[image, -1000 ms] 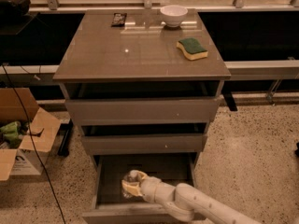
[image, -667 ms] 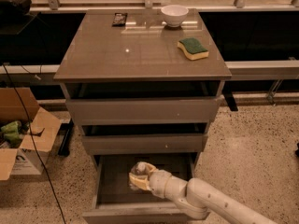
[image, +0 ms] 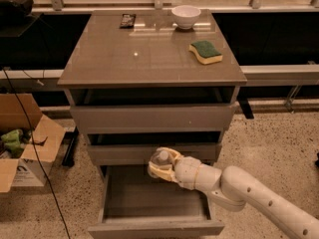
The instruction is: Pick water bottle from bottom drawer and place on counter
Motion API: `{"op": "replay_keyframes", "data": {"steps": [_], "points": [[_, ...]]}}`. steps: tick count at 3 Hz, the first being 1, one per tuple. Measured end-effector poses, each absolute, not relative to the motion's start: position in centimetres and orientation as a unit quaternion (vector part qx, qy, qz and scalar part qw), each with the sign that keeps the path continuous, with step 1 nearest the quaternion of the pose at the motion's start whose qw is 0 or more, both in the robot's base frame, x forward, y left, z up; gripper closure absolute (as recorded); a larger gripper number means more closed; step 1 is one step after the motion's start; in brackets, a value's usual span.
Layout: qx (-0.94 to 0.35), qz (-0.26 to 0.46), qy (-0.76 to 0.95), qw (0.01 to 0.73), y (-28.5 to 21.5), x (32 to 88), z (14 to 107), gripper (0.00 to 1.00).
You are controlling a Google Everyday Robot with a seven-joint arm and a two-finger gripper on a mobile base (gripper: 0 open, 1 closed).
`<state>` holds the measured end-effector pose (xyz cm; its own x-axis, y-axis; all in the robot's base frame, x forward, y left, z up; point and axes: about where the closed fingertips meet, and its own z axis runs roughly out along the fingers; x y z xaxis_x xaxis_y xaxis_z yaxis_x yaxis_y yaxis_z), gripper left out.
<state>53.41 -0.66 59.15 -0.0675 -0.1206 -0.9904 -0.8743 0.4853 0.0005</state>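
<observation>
The water bottle (image: 160, 159), small and clear with a white cap, is held in my gripper (image: 161, 164) above the open bottom drawer (image: 149, 199), just in front of the middle drawer's face. The gripper's cream fingers are shut around the bottle. My white arm (image: 249, 193) reaches in from the lower right. The drawer's inside shows bare under the gripper. The glossy grey-brown counter (image: 144, 54) lies above, at the top of the cabinet.
On the counter stand a white bowl (image: 186, 16), a green and yellow sponge (image: 205, 51) and a small dark object (image: 127, 20). An open cardboard box (image: 22, 143) and a black cable (image: 35, 153) are on the floor at the left.
My gripper has risen out of the bottom drawer with the water bottle and moved up toward the middle drawer's front. The arm has followed it upward.
</observation>
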Motion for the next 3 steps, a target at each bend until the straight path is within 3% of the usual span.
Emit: {"op": "replay_keyframes", "data": {"steps": [1,3], "points": [[-0.423,0.293,0.612,0.600,-1.8,54.0,66.7,1.00],[-0.528,0.203,0.504,0.652,0.9,53.9,82.7,1.00]]}}
